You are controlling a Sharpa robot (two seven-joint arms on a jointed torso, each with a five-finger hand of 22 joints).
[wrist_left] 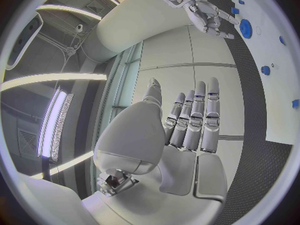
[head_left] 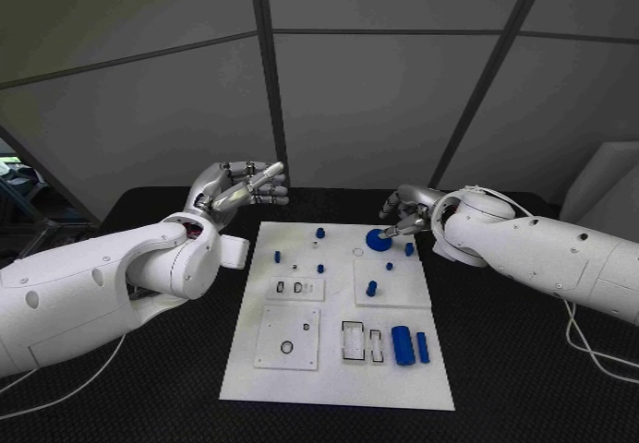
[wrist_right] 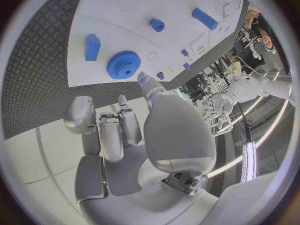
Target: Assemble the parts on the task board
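Now the right hand (head_left: 403, 214) hovers empty, fingers apart, just beside the blue gear (head_left: 379, 239); left hand (head_left: 244, 187) open.

You are looking at a robotics lab or test cell. A black tabletop (head_left: 533, 369) with a studded mat surface stands inside pale grey partition panels (head_left: 359, 101) joined by dark frame strips. On it lies a white task board (head_left: 340, 369) with machined slots and small blue parts (head_left: 403, 346), a bench-test fixture. Long ceiling strip lights (wrist_left: 56, 127) and another white humanoid robot (wrist_right: 247, 89) in the background fit a research floor.
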